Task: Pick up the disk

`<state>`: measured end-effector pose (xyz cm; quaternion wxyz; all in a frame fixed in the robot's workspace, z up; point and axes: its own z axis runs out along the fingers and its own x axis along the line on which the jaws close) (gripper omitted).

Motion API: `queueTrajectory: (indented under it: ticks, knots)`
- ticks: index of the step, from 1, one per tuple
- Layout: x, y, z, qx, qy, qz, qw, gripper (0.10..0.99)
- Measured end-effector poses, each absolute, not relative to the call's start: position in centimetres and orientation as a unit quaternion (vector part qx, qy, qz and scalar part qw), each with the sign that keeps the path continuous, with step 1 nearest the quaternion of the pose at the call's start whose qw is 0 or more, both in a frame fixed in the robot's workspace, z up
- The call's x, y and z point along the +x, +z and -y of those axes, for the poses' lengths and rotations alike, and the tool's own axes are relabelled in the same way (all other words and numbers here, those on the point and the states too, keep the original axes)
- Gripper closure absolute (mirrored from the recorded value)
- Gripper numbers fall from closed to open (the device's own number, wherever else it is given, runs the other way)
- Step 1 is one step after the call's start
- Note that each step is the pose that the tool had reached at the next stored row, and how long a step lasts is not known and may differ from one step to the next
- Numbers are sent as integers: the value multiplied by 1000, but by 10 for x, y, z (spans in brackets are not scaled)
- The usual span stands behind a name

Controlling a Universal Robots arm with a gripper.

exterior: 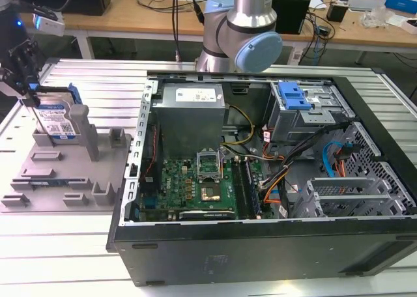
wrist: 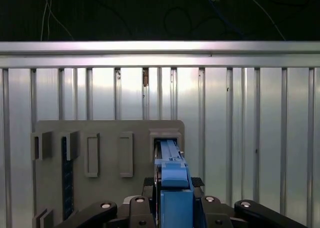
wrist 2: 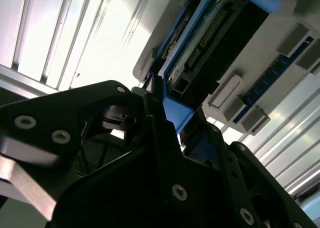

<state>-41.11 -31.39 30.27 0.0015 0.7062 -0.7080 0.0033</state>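
Disk (exterior: 55, 120) stands on edge in the grey holder tray (exterior: 39, 180) — your gripper (exterior: 25, 92) sits right above it, fingers (wrist: 172, 215) clamped on its blue top edge, open computer case (exterior: 260, 180) well off to one side.

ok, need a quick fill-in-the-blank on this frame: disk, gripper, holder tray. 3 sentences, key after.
1. The disk stands on ___ in the grey holder tray, not lying flat.
2. The gripper is at the disk's ___ edge.
3. The open computer case lies on the exterior view's ___ of the tray.

Missing words: edge; top; right
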Motion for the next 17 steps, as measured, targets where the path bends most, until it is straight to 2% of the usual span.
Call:
queueTrajectory:
  ticks: [11, 17]
  knots:
    - [-411, 344, 314, 706, 3, 708, 2, 718]
    - [-411, 385, 314, 706, 3, 708, 2, 718]
